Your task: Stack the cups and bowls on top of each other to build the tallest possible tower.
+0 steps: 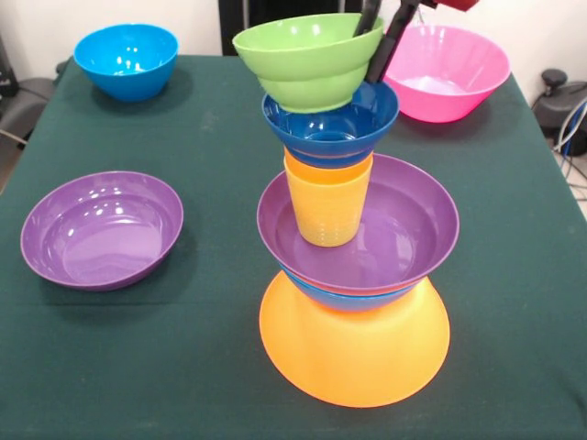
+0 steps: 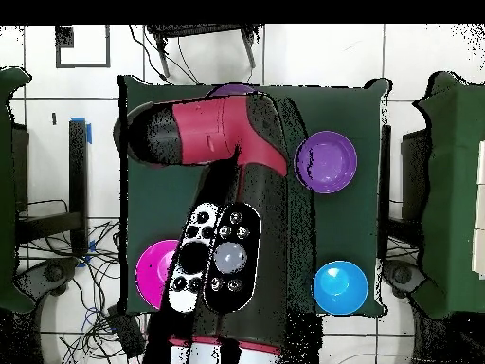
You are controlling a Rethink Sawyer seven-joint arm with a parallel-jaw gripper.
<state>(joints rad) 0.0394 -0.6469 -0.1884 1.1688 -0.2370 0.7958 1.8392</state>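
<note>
The tower stands at the table's middle in the front view. Its base is the upside-down yellow-orange bowl point(image 1: 354, 346). Above that come a bright blue bowl point(image 1: 353, 298), a purple bowl point(image 1: 404, 229), the ribbed yellow cup point(image 1: 328, 209) and a dark blue bowl point(image 1: 332, 124). A tilted green bowl point(image 1: 307, 60) is on top. My gripper point(image 1: 374, 50) is shut on the green bowl's right rim, one finger inside and one outside. I cannot tell whether the green bowl rests in the dark blue one. In the overhead view the arm point(image 2: 223, 142) hides the tower and the gripper.
A second purple bowl point(image 1: 101, 229) point(image 2: 327, 161) sits apart on the green table point(image 1: 220, 367). A bright blue bowl point(image 1: 126, 60) point(image 2: 340, 287) stands at one far corner and the large pink bowl point(image 1: 449, 71) point(image 2: 154, 270) at the other, right behind the gripper.
</note>
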